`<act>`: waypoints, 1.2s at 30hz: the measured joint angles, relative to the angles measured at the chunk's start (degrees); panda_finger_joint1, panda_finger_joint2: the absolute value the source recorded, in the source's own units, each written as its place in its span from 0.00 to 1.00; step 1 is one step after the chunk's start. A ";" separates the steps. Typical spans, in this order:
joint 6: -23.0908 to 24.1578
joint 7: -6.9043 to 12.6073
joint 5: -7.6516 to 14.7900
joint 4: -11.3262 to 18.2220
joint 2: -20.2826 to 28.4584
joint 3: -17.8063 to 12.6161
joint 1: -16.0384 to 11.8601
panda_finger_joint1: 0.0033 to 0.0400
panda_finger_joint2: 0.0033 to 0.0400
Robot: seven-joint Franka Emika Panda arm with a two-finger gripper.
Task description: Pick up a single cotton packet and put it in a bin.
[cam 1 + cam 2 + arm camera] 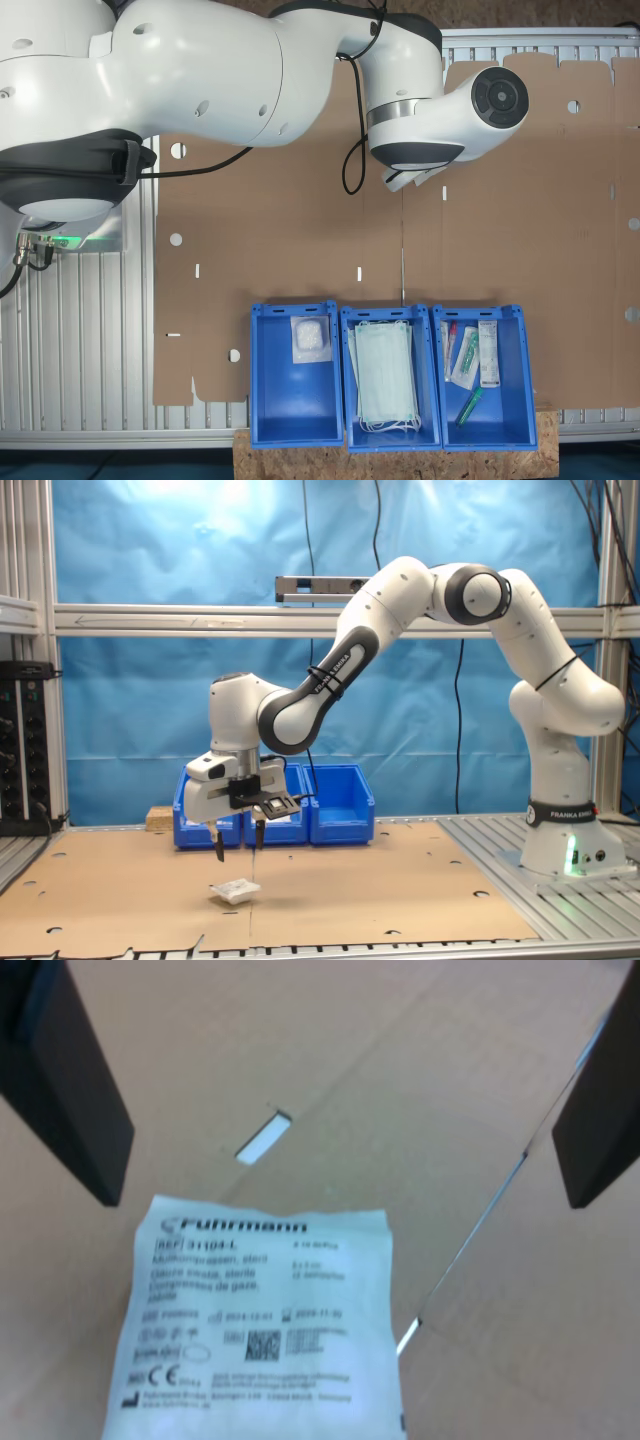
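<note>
hovering above the cardboard sheet [400,880], the gripper [238,852] hangs w/ its two dark fingers [218,844] spread apart, nothing between them. in the wrist view both fingers [70,1080] frame the edges, pointing down at the cardboard, w/ the gap between them wide.

cotton packet [235,891] lies flat on the cardboard just below the fingertips, not touching them – in the second exterior view it sits a bit toward the camera from the gripper. in the wrist view the packet [260,1325] is a flat, roughly square white pouch w/ blue-grey print in several lines on top, surface a little wrinkled, edges soft. part of it runs off the frame. beside it in the wrist view: a small slot [263,1138] cut in the cardboard and a seam [480,1230] running diagonally.

three blue bins stand in a row at the cardboard's far edge in the second exterior view, well apart from the packet. in the first exterior view the bin [295,375] at the first exterior view's left holds another small white packet [311,340]; the middle bin [392,378] holds pale green face masks [385,375]; the third bin [485,375] holds several long thin wrapped items [470,355]. arm's base [560,840] sits on the metal table [580,900] at the second exterior view's right.
</note>
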State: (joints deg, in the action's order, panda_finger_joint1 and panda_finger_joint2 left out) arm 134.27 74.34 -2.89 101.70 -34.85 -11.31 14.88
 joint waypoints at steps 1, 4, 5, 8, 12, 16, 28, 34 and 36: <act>-0.03 0.29 -0.07 -0.30 -0.39 0.08 0.01 1.00 1.00; -0.10 0.99 -0.25 -1.17 -1.50 0.30 0.01 1.00 1.00; -0.10 0.99 -0.25 -1.17 -1.50 0.30 0.01 1.00 1.00; -0.16 1.64 -0.37 -2.06 -2.46 0.52 0.01 1.00 1.00; -0.21 2.38 -0.44 -3.30 -3.59 0.81 0.01 1.00 1.00; -0.24 3.06 -0.48 -4.35 -4.54 1.09 0.01 1.00 1.00; -0.25 4.37 -0.56 -5.88 -6.95 1.49 0.02 1.00 1.00; -0.25 5.11 -0.58 -6.49 -8.49 1.49 0.02 1.00 1.00; -0.25 5.25 -0.58 -6.74 -8.95 1.49 0.02 1.00 1.00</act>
State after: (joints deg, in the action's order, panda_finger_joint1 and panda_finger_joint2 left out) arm 134.02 79.59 -3.48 94.97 -43.80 -9.82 14.89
